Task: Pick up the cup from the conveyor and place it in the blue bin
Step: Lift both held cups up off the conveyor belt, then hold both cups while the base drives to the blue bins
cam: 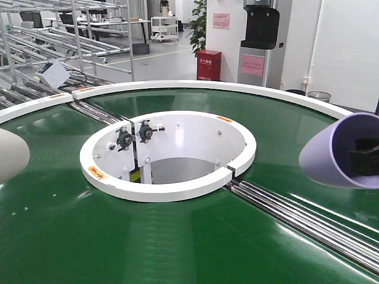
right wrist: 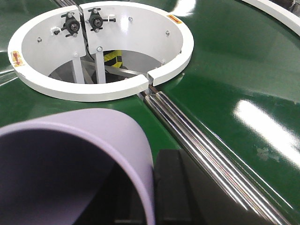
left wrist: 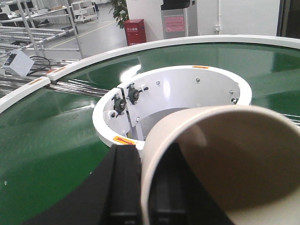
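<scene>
The left end effector (left wrist: 140,197) clamps the wall of a cream cup (left wrist: 225,159), one finger inside and one outside. The right end effector (right wrist: 153,192) grips a lilac cup (right wrist: 70,154) in the same way. Both cups hang tilted over the conveyor (cam: 189,236), one on either side of the white well (cam: 169,154). The blue bin is not in view. Recommended procedure: hold a firm clamp, raise each cup clear of the rollers (right wrist: 206,145) and rim before swinging, and release only over the bin.

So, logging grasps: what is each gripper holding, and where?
Left gripper: cream cup, pinched at its rim wall. Right gripper: lavender cup, same hold.
</scene>
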Controlling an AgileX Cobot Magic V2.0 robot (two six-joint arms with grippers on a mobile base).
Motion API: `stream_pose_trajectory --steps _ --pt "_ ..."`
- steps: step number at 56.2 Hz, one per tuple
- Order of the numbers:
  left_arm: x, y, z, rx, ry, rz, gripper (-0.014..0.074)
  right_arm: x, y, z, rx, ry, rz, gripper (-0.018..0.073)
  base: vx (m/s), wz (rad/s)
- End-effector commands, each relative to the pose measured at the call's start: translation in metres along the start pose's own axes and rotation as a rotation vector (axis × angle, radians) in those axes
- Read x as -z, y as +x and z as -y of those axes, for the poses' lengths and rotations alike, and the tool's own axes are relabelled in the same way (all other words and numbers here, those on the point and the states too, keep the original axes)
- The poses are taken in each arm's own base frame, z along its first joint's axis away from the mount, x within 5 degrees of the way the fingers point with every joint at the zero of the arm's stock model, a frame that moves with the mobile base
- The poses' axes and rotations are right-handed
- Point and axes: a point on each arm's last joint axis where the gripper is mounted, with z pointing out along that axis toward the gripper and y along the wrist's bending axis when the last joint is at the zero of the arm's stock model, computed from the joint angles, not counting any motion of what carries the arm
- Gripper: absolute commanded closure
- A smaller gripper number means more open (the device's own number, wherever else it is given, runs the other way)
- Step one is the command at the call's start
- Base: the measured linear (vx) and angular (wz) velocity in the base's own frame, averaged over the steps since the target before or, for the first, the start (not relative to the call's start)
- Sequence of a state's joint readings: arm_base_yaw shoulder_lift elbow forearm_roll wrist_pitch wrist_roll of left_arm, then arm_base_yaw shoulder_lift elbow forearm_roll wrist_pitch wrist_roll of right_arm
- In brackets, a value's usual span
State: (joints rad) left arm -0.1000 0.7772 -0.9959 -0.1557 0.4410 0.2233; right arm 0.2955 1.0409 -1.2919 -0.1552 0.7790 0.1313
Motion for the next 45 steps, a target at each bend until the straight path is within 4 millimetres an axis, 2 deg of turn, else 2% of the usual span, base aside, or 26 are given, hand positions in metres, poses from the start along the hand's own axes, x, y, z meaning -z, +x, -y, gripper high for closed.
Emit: stream_pose_trajectory --steps 1,45 --pt "0.0039 -0.0176 -0.0018 0.011 -0.017 0.124 0.0604 0.0126 -0.0161 0.0016 0.01 0.003 0.131 0.0568 -0.01 0.0" --pt "0.0039 -0.0176 -0.0018 0.011 -0.017 0.124 0.0604 0.0126 -0.0161 0.0016 0.01 0.003 0.131 0.0568 -0.11 0.0"
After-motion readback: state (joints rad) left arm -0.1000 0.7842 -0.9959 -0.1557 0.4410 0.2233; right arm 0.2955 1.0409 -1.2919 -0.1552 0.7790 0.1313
